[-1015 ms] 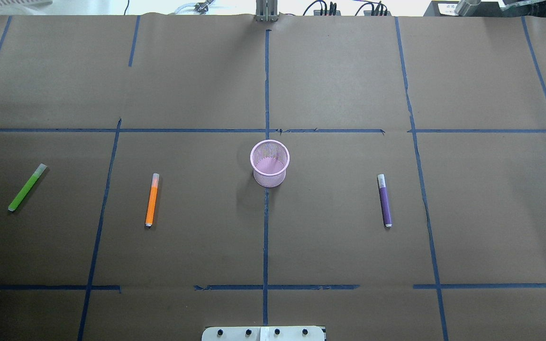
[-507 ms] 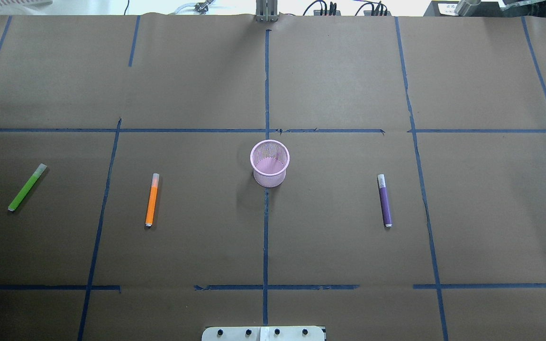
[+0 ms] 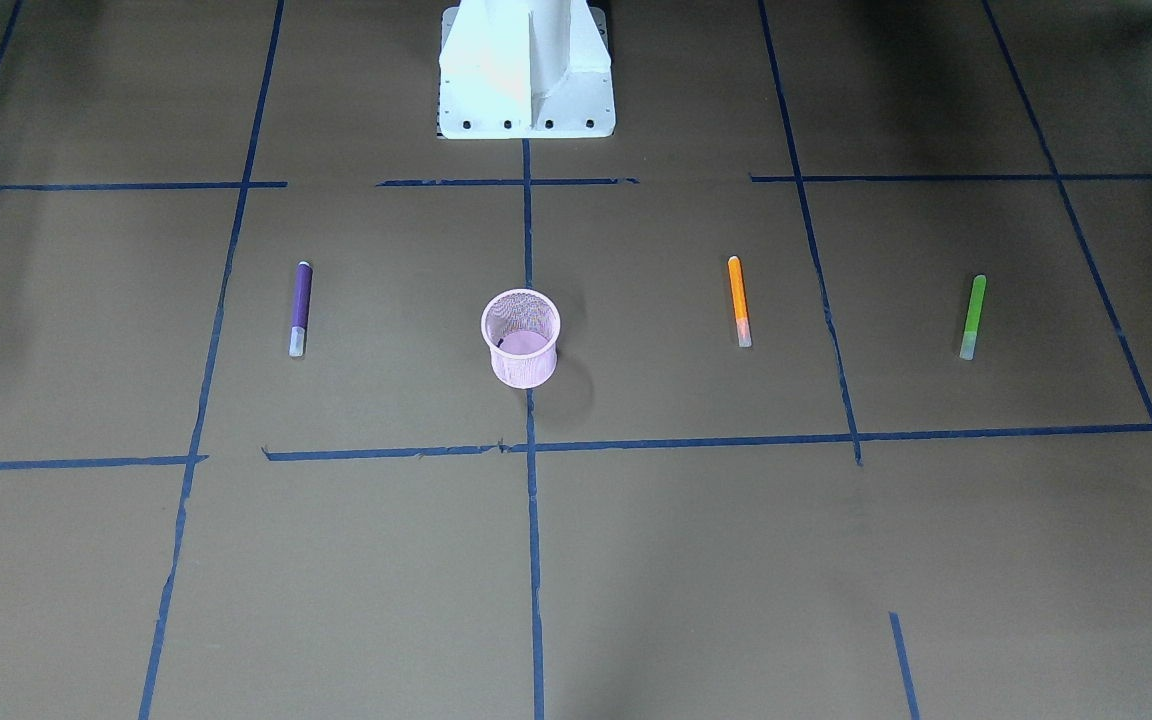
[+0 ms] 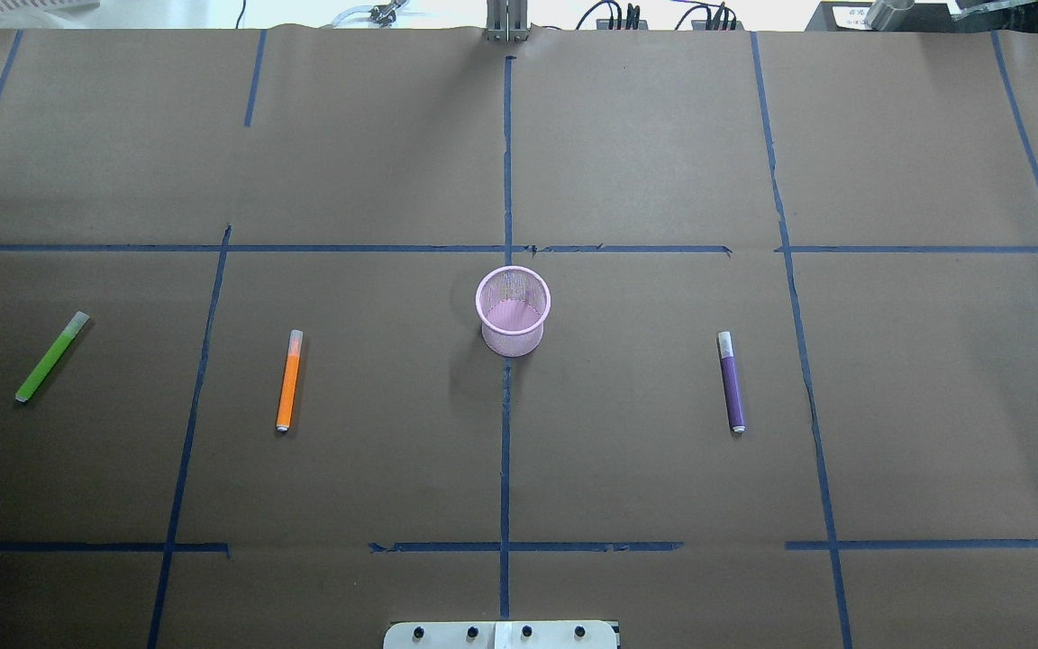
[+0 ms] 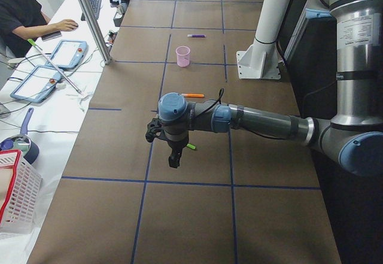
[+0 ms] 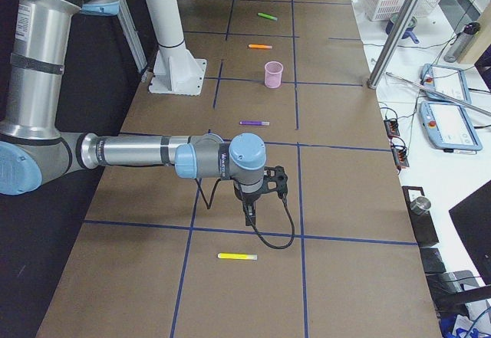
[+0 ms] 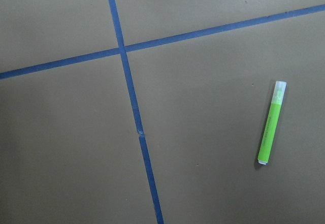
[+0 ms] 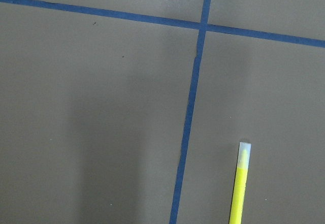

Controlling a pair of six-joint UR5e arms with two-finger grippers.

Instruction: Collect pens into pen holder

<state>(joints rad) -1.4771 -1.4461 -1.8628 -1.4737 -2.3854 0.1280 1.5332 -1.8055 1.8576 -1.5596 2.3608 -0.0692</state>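
The pink mesh pen holder (image 4: 513,311) stands upright at the table's centre and also shows in the front view (image 3: 521,338). The orange pen (image 4: 288,380) lies to its left and the green pen (image 4: 51,357) farther left. The purple pen (image 4: 732,382) lies to its right. All lie flat on the paper. My left gripper (image 5: 173,160) hangs above the table near the green pen (image 7: 270,123). My right gripper (image 6: 248,216) hangs beyond the purple pen (image 6: 254,123). Both grippers show only in the side views, so I cannot tell if they are open or shut.
A yellow pen (image 6: 237,257) lies on the table near my right gripper, also in the right wrist view (image 8: 238,183). Blue tape lines grid the brown paper. The robot's white base (image 3: 526,70) stands at the near table edge. An operator (image 5: 24,12) sits at the far side.
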